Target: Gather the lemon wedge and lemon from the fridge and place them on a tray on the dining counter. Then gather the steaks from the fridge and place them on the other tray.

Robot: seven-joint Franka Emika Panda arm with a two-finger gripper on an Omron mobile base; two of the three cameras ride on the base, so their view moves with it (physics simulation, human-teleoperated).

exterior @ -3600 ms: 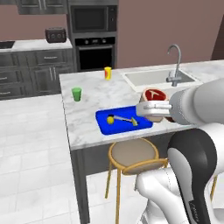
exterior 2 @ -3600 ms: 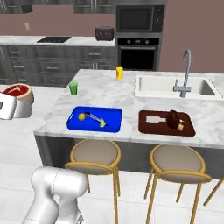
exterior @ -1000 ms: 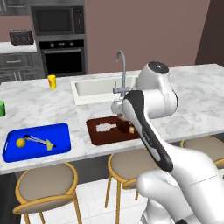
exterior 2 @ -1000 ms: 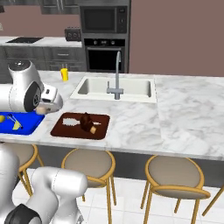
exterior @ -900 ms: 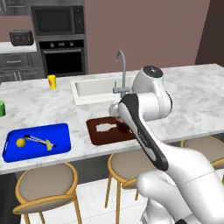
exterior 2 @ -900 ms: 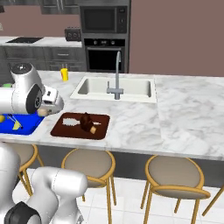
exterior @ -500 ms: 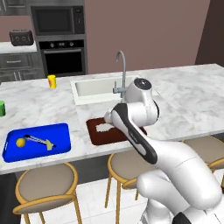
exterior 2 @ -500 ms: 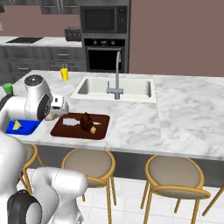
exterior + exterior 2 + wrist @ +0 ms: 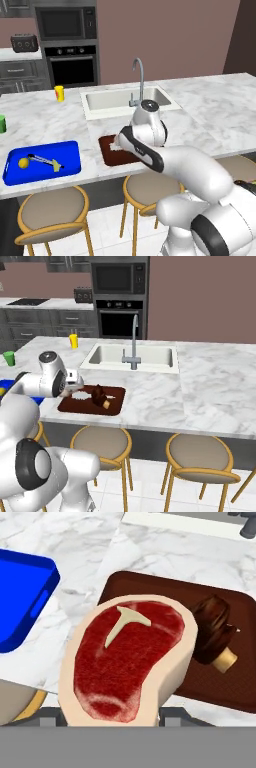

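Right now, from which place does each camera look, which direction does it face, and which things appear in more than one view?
Left base view: behind the arm's left, facing forward and down at the marble counter; white arm rises lower right.
Right base view: behind its right, facing the same counter; arm at lower left.
Hand view: on the hand, looking along the jaws at the raw red T-bone steak they hold.
Shared: dark brown rectangular tray; bright blue rectangular tray.
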